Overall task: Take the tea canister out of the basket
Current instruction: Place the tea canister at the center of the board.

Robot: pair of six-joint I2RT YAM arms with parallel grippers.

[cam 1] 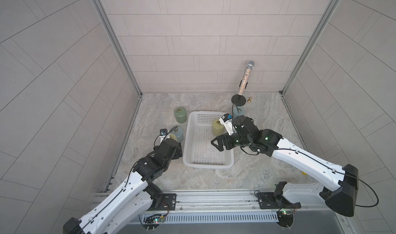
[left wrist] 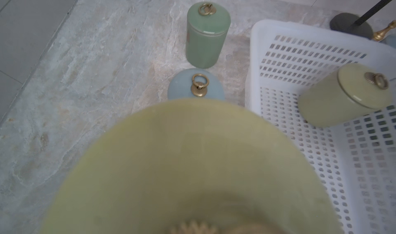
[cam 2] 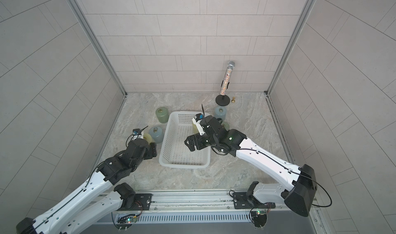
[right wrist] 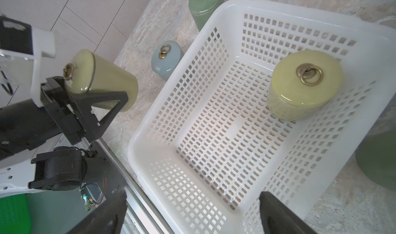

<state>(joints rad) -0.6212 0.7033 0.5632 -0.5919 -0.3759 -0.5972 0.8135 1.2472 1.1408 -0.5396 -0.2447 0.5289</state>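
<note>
Peeking down in a top view at the basket (cam 1: 207,164): got exactly one yellow-green canister (cam 1: 218,128) inside, standing upright at roughly 1 o'clock, close to the far corner. Not out yet.

Over at 9 o'clock, outside the rim: left gripper (right wrist: 109,83) clenched on a second yellow-green canister (right wrist: 85,72), tipped well over with the lid toward the wrist. Can't tell whether hanging clear of the table (cam 1: 214,179) or resting an edge on it. Just beyond, toward 10 o'clock, a blue-grey canister (cam 1: 178,134) parked right beside the basket wall, then a green canister (cam 1: 180,115) near 11 o'clock.

Right gripper (cam 1: 216,144) hovering over the 3 o'clock half of the basket, jaws spread wide, nothing between them. Same story in the right wrist view: fingers (right wrist: 276,211) far apart, only perforated floor in the gap.

Guessing at the step: mid-unload, one jar held off to the side, the other waiting for pickup. Next up, probably: nudge the right gripper toward 1 o'clock, centre over the ring on the lid, drop around the body, squeeze, then lift straight up to clear the rolled rim. Worth minding the tight corner and the glossy glaze, likely slippery. Also calls for a gentle upright set-down at 9 o'clock without clipping the blue-grey neighbour.
</note>
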